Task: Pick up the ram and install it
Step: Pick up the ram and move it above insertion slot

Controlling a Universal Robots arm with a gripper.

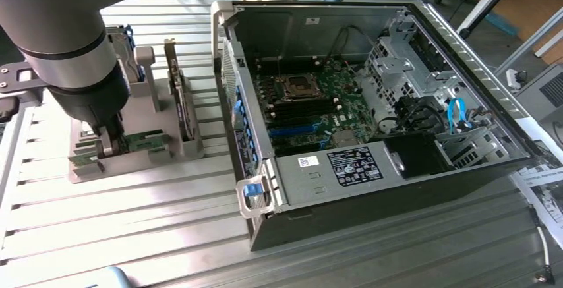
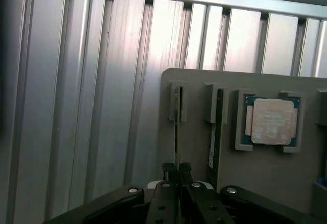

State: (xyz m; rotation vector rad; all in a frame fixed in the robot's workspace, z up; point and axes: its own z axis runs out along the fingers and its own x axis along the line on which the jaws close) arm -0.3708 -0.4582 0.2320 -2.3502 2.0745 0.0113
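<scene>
The ram (image 2: 177, 132) stands on edge in the grey holder (image 2: 265, 178) on the slatted bench (image 2: 76, 106), beside 1 twin stick (image 2: 217, 132), my end effector (image 2: 177, 170) clamped narrowly on it. Pick-up step, I judge; lifting calls for a straight pull from its slots.

The table (image 1: 132, 196) is built of ribbed aluminium profiles, bright and finely brushed. The holder (image 2: 265, 183) is moulded in matt grey plastic. The ram (image 2: 177, 132) is a green circuit board. The CPU chip (image 2: 271, 121) is capped with dull silver metal. The gripper (image 2: 178, 168) is finished in matt black. The computer case (image 1: 299, 18) is lined with bare grey sheet metal.
</scene>
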